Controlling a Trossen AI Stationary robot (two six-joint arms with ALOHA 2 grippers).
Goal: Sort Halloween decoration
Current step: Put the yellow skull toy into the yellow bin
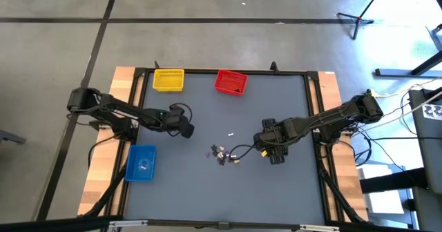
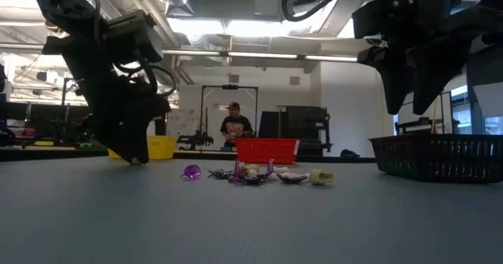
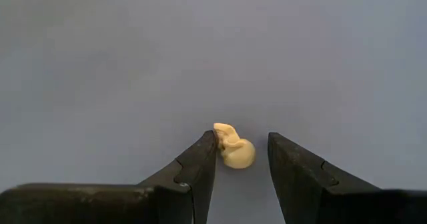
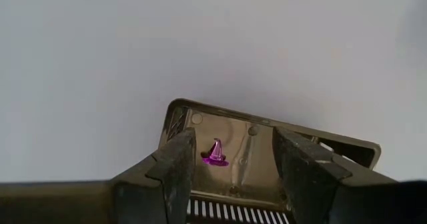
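Purple witch hat point(image 4: 215, 153) inside black bin point(image 4: 267, 159), between open right tool's point(image 4: 233, 171) fingers.

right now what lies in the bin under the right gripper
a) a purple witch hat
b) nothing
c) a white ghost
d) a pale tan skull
a) In the right wrist view, a tiny purple witch hat lies on the floor of the dark bin, seen between the open fingers of the right gripper.
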